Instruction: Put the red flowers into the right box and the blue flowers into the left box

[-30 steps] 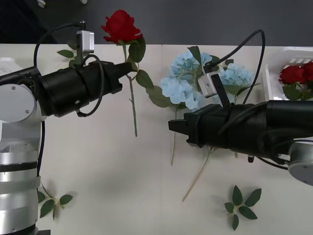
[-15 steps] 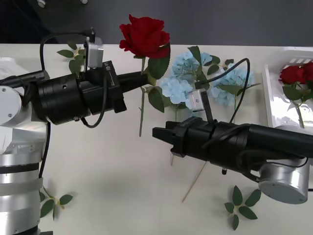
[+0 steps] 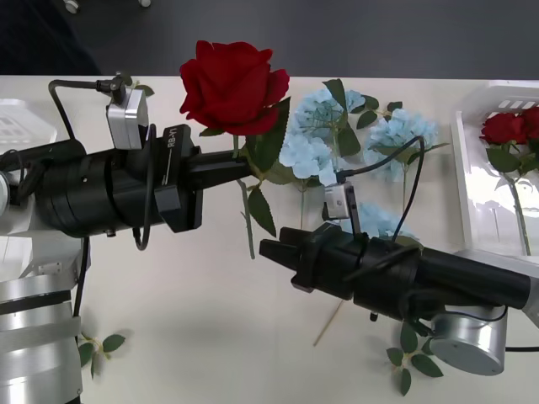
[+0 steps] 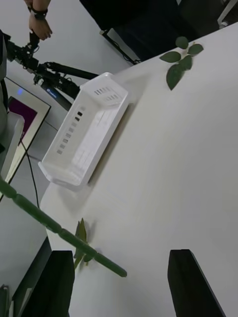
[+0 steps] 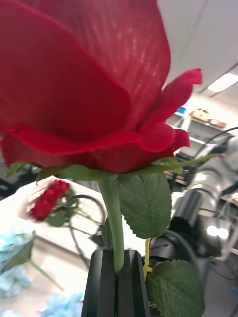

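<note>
My left gripper (image 3: 244,165) is shut on the stem of a red flower (image 3: 232,84) and holds it upright above the table. In the left wrist view the bloom (image 5: 84,84) rises close above the shut fingers (image 5: 106,287). My right gripper (image 3: 264,249) is open just right of the hanging stem's lower end. The stem's lower end (image 4: 64,232) crosses in front of the right gripper (image 4: 118,253), between its spread fingers. Two more red flowers (image 3: 508,128) lie in the right box (image 3: 468,181). Several blue flowers (image 3: 313,156) lie on the table behind the arms. The left box (image 4: 84,133) holds nothing.
Loose green leaf sprigs lie on the table at the front right (image 3: 413,353), the front left (image 3: 94,345) and the far left (image 3: 126,82). The left box (image 3: 13,114) sits at the table's left edge, partly behind my left arm.
My left gripper has lifted the red flower higher and nearer the camera. My right arm has moved left and forward, bringing its open gripper beside the stem's lower end.
</note>
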Controlling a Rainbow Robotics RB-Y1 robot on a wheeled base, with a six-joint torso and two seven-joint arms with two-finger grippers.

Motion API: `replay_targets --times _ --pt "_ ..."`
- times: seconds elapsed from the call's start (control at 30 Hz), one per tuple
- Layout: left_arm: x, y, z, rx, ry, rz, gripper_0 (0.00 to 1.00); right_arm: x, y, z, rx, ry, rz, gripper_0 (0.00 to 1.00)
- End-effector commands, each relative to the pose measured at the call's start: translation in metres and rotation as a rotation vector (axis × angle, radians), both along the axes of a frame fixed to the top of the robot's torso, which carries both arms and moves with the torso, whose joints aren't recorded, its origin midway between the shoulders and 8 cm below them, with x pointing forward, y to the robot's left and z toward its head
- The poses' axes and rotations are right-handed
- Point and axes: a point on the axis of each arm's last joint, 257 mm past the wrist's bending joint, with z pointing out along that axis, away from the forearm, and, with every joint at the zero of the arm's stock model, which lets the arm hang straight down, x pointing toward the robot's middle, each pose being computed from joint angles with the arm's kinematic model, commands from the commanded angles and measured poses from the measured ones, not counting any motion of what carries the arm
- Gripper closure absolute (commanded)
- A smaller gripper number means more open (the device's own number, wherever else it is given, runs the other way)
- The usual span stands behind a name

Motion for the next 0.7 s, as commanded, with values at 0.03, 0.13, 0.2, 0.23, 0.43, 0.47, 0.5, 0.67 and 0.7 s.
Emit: replay_targets --times 0.03,0.13,0.2,0.23,0.43,0.47,0.5,0.67,0.7 --pt "-0.011 0.011 0.012 -0.032 -0.056 -0.011 0.99 -0.004 0.025 0.031 0.018 -0.104 0.062 0.45" --pt "-0.013 0.011 0.014 -0.054 -0.052 -0.024 0.99 -0.006 0.033 0.036 0.017 -0.146 0.079 0.45" --pt "-0.013 0.01 0.013 -0.052 -0.054 -0.025 0.99 -0.007 0.036 0.038 -0.002 -0.198 0.091 0.45" --pt "-0.013 0.009 0.012 -0.052 -0.054 -0.027 0.99 -0.009 0.038 0.039 -0.01 -0.224 0.099 0.45" --pt "-0.014 0.007 0.011 -0.049 -0.061 -0.034 0.99 -0.018 0.045 0.034 -0.062 -0.321 0.138 0.45" --pt "-0.014 0.006 0.012 -0.05 -0.062 -0.035 0.99 -0.018 0.045 0.034 -0.075 -0.35 0.142 0.45" --pt "-0.014 0.006 0.011 -0.05 -0.061 -0.035 0.99 -0.018 0.045 0.033 -0.083 -0.36 0.145 0.45" --pt "-0.014 0.005 0.011 -0.048 -0.066 -0.035 0.99 -0.025 0.05 0.032 -0.08 -0.372 0.159 0.45" --pt "-0.015 0.005 0.011 -0.048 -0.066 -0.036 0.99 -0.025 0.05 0.031 -0.081 -0.371 0.16 0.45"
